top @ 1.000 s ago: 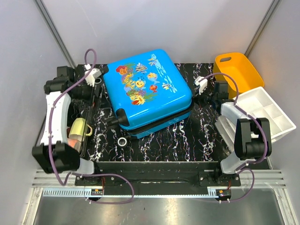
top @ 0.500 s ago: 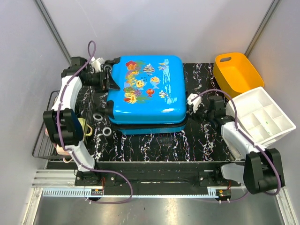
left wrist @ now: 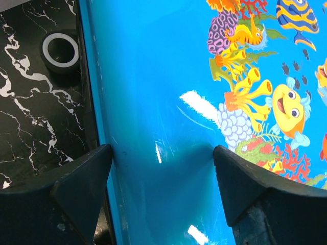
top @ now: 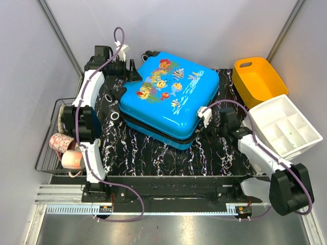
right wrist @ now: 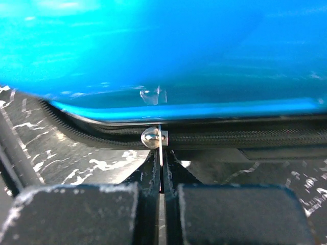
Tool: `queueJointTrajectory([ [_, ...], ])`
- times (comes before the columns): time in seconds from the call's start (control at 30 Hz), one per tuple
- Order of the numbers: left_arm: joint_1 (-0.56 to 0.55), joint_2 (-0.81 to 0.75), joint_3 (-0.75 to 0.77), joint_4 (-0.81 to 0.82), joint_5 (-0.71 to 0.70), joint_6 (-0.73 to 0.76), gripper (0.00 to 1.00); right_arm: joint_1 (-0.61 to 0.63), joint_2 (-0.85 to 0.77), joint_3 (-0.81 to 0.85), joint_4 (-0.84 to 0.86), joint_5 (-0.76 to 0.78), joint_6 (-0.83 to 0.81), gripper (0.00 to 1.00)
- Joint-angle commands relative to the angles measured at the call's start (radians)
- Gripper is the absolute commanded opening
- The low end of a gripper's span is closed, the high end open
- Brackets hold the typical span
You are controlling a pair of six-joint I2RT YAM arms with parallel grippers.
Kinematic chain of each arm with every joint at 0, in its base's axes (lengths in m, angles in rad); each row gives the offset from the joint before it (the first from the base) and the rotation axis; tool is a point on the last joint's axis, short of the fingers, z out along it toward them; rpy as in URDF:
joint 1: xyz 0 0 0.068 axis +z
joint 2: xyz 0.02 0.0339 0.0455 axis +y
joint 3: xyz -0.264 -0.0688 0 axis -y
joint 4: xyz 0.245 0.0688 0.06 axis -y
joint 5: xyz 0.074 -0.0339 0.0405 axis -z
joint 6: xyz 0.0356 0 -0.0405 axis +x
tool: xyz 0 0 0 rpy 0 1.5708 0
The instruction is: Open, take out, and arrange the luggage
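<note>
Right gripper clamped on the zip pull, at the luggage near-right edge.
Zip band runs crosswise to its fingers; left gripper spread wide, straddling the left edge.

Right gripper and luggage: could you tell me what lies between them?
The luggage zip pull, pinched in the right gripper with jaws shut; the right wrist view shows it.

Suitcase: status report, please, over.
Left gripper open over suitcase edge. Right gripper shut on zip pull. Suitcase unopened. Its wheels show at one side.
</note>
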Motion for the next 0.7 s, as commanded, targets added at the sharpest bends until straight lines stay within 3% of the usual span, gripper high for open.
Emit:
queueJointTrajectory([
  [0.0, -0.006, 0.011, -0.049, -0.082, -0.046, 0.089, 0.81, -0.114, 0.063, 0.13, 0.142, 0.133, 0.031, 0.0],
  [0.17, 0.043, 0.034, -0.029, -0.094, -0.075, 0.102, 0.77, -0.163, 0.106, 0.145, 0.182, 0.179, 0.057, 0.0],
  [0.3, 0.075, -0.002, 0.028, -0.093, -0.051, 0.032, 0.92, -0.163, 0.117, 0.136, 0.21, 0.094, 0.097, 0.0],
  [0.37, 0.094, -0.074, 0.039, -0.076, -0.064, -0.079, 0.99, -0.162, 0.126, 0.134, 0.214, 0.068, 0.116, 0.0],
  [0.43, 0.126, -0.134, 0.03, -0.069, -0.106, -0.147, 0.99, -0.159, 0.131, 0.127, 0.219, 0.059, 0.119, 0.0],
  [0.53, 0.19, -0.275, -0.073, -0.037, -0.175, -0.316, 0.99, -0.148, 0.137, 0.121, 0.221, 0.039, 0.123, 0.0],
  [0.67, 0.292, -0.495, -0.391, 0.065, -0.193, -0.486, 0.99, -0.1, 0.123, 0.108, 0.221, 0.028, 0.123, 0.0],
])
